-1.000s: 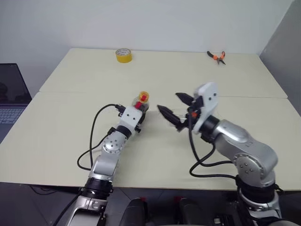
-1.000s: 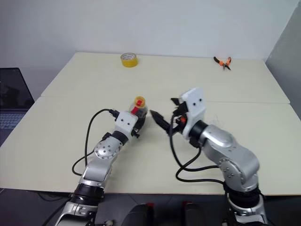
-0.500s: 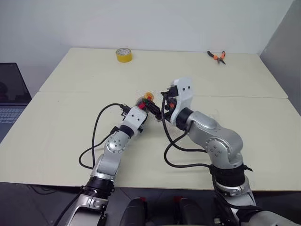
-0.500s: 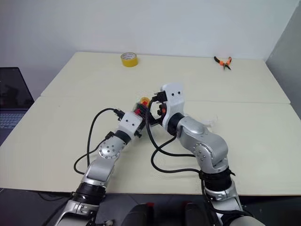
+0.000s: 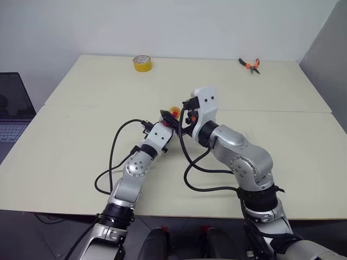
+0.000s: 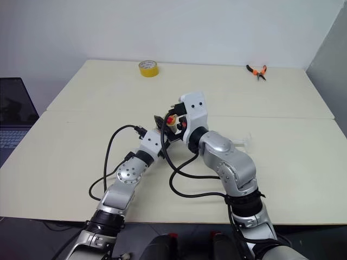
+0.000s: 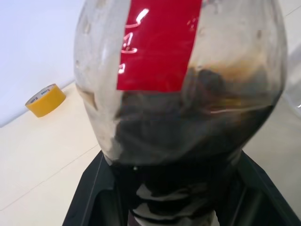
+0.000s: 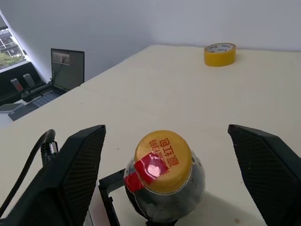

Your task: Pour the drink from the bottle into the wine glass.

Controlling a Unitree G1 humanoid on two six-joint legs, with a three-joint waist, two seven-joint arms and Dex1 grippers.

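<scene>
My left gripper (image 5: 166,122) is shut on the bottle (image 7: 188,94), gripping its rounded lower body and holding it upright over the table. The drink (image 7: 193,136), nearly black, fills the lower part of the bottle below the red label. My right gripper (image 8: 164,141) is open and level with the yellow cap (image 8: 163,151), one black finger (image 8: 80,165) on each side with a clear gap to the cap. The wine glass is mostly hidden behind my right forearm; a faint clear shape (image 6: 245,140) shows just to the right of it.
A yellow tape roll (image 5: 142,63) lies at the table's far edge, and orange-handled pliers (image 5: 250,65) lie at the far right. A laptop (image 5: 12,108) sits off the table to the left. A seam (image 5: 293,112) runs across the tabletop.
My right arm has swung left across the table, and its open gripper now straddles the bottle's cap. The left gripper and the bottle have moved slightly to the right.
</scene>
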